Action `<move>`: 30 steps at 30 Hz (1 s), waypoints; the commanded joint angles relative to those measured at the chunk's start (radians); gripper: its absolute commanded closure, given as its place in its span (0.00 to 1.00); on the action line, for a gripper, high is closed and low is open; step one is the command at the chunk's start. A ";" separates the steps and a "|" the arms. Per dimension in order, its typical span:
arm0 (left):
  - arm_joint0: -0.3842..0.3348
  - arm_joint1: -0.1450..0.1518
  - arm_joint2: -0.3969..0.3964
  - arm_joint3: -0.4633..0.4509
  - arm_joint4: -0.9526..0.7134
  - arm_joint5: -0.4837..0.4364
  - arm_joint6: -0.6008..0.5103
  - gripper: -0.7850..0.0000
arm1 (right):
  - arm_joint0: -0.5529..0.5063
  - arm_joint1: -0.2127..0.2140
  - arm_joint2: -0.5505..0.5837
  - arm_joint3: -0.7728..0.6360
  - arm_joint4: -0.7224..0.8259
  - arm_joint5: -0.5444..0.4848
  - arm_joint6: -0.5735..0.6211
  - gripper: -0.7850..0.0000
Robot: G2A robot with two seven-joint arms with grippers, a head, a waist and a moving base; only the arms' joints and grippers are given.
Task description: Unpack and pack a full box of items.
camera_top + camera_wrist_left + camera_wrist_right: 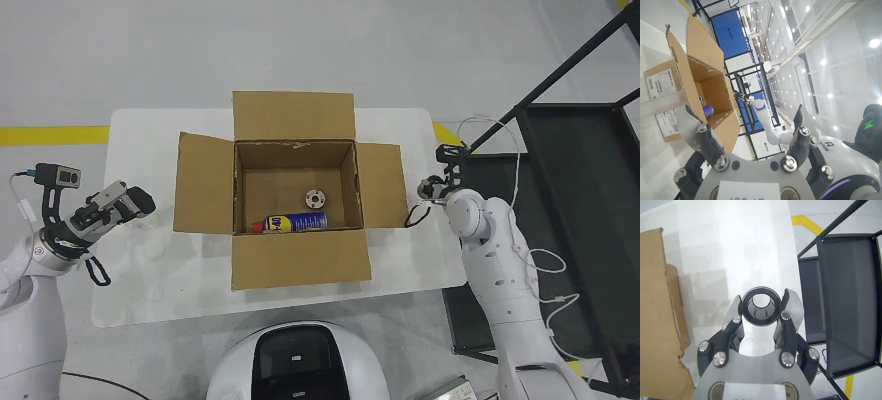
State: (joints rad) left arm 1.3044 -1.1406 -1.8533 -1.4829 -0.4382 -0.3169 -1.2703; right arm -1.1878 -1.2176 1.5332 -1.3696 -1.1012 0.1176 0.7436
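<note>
An open cardboard box (205, 183) stands mid-table with its flaps spread. Inside lie a blue and yellow spray can (295, 222) and a small round metal flange (315, 197); the can (707, 111) and flange (700, 97) also show in the left wrist view. My right gripper (430, 188) hovers over the table just right of the box's right flap. It is shut on a black-rimmed metal cylinder sleeve (747, 313), with the gripper (762, 298) clamping its sides. My left gripper (135, 203) sits at the table's left edge, open and empty (743, 118).
A black metal rack with trays (575, 200) stands just beyond the table's right edge, close to the right arm. Bare white table (150, 280) lies to the left of the box and in front of it. Labels cover the box's left outer side.
</note>
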 commanded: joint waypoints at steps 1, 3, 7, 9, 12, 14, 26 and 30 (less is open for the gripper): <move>0.000 0.000 0.000 0.000 0.000 0.000 0.000 0.00 | 0.027 -0.005 -0.021 0.060 0.005 0.002 -0.037 1.00; 0.000 0.000 0.000 0.000 0.000 0.000 0.000 0.00 | 0.057 -0.010 -0.036 0.117 0.022 0.010 -0.079 1.00; 0.000 0.000 0.000 0.000 0.000 0.000 0.000 0.00 | 0.124 -0.020 -0.073 0.219 0.034 0.015 -0.130 1.00; 0.000 0.000 0.000 0.000 0.000 0.000 0.000 0.00 | 0.155 -0.024 -0.092 0.258 0.023 0.021 -0.146 1.00; 0.000 0.000 0.000 0.000 0.000 0.000 0.000 0.00 | 0.189 -0.029 -0.106 0.304 0.025 0.025 -0.160 1.00; 0.000 0.000 0.000 0.000 0.000 0.000 0.000 0.00 | 0.207 -0.031 -0.114 0.334 0.030 0.027 -0.165 0.76; 0.000 0.000 0.000 0.000 0.000 0.000 0.000 0.00 | 0.287 -0.046 -0.152 0.486 0.054 0.027 -0.195 0.00; 0.000 0.000 0.000 0.000 0.000 0.000 0.000 0.00 | 0.275 -0.042 -0.131 0.456 0.063 0.049 -0.223 0.00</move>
State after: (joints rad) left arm 1.3044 -1.1406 -1.8533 -1.4829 -0.4382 -0.3169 -1.2703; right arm -0.9067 -1.2615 1.3939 -0.8974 -1.0404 0.1582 0.5280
